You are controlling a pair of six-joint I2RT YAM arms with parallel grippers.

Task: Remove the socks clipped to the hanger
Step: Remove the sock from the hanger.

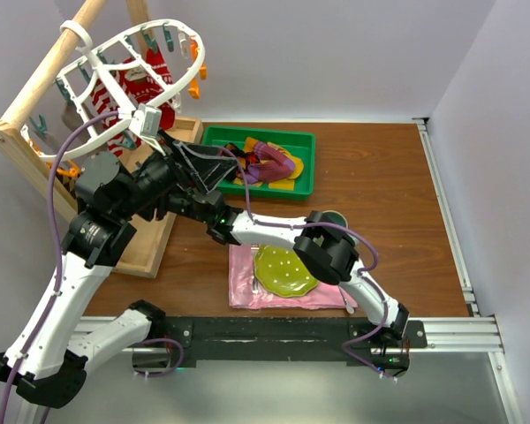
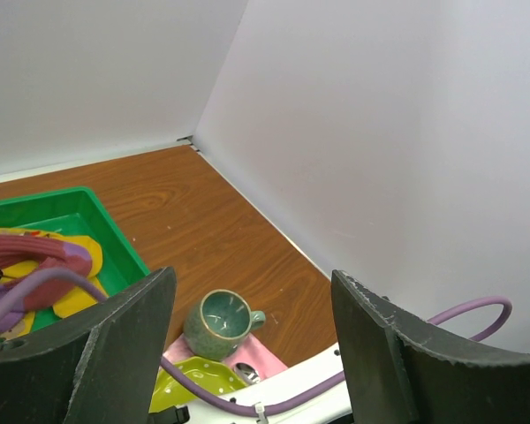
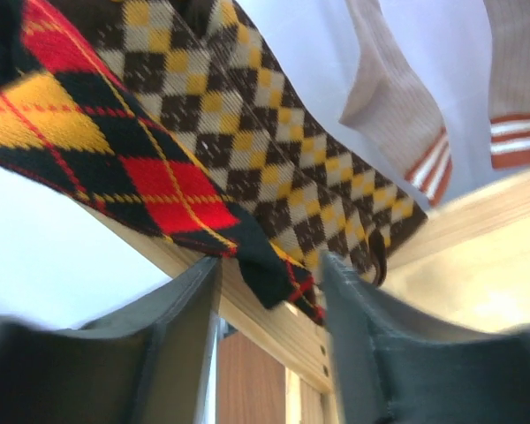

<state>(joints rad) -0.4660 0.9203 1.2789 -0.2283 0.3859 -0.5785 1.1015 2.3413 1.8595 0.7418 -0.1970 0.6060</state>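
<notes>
Under a white plastic oval drying hanger (image 1: 124, 40) hooked over the pole of a wooden rack (image 1: 44, 75), the right gripper (image 3: 272, 261) reaches up from below. Its two dark fingers are set either side of the toe of a red, yellow and black argyle sock (image 3: 115, 150). The toe lies in the gap, but whether the fingers pinch the cloth or only bracket it cannot be told from here. The approach from underneath looks chosen so that a downward tug would slip the sock out of its clip rather than drag the whole frame along. Beside it hang a brown-and-yellow argyle sock (image 3: 247, 141) and pale ribbed socks with orange bands (image 3: 397, 106). From above, a red-and-white striped sock (image 1: 146, 81) shows through the ribs, so much of the job appears to lie ahead. The left gripper (image 2: 252, 276) hovers with fingers spread wide and nothing between them, facing out over a green plastic tray (image 1: 302, 146) where maroon and mustard socks (image 1: 269, 163) are heaped. The tray looks like the drop-off point, placed just beside the rack to keep each carry short. A pink cloth napkin (image 1: 247, 287) carrying a yellow-green dotted plate (image 1: 283, 269), with a teal ceramic mug (image 2: 219, 322) next to it, sits near the arms' bases, apparently no part of the work.
</notes>
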